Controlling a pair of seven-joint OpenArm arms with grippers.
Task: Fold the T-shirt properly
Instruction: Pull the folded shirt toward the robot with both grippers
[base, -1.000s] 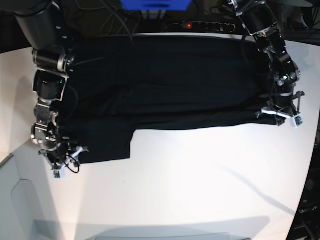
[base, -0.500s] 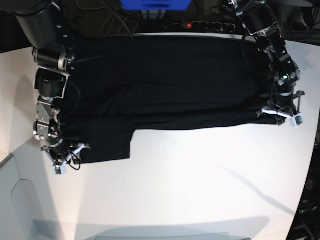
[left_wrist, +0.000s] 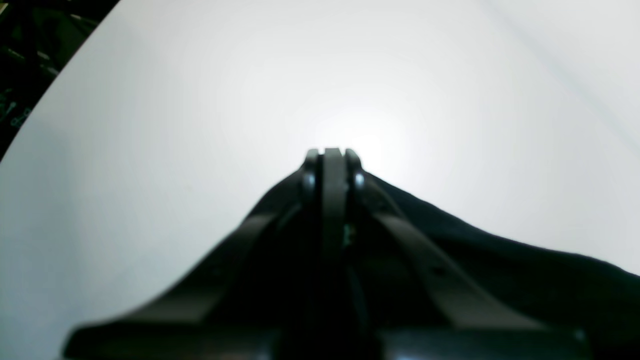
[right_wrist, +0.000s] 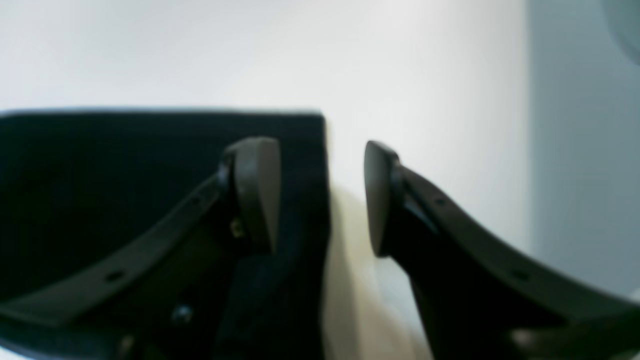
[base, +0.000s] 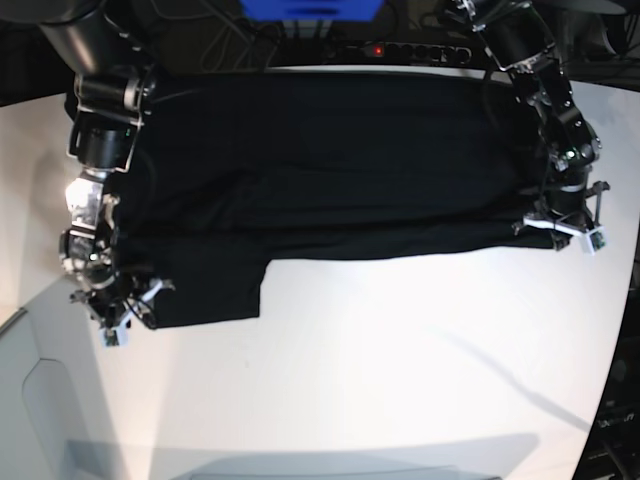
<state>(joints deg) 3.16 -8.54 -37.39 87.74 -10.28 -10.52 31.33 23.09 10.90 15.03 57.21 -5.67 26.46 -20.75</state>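
Note:
The black T-shirt (base: 330, 170) lies spread across the far half of the white table (base: 380, 370), with a sleeve hanging toward the near left. My left gripper (base: 566, 230) is at the shirt's right near corner. In the left wrist view this gripper (left_wrist: 332, 154) is shut, and black cloth (left_wrist: 500, 265) rises up to its tips as if pinched. My right gripper (base: 122, 308) is at the sleeve's left end. In the right wrist view it (right_wrist: 317, 165) stands open astride the sleeve's edge (right_wrist: 100, 165), one finger over the cloth and the other over bare table.
A power strip (base: 400, 50) with a red light and a blue object (base: 310, 8) sit beyond the table's far edge, among cables. The table's rounded edge runs close by on the right (base: 625, 300), and a grey surface lies lower at the near left (base: 40, 400).
My right arm has shifted back and slightly inward, bringing its open gripper onto the sleeve's edge. The left arm and the cloth at its corner have not moved.

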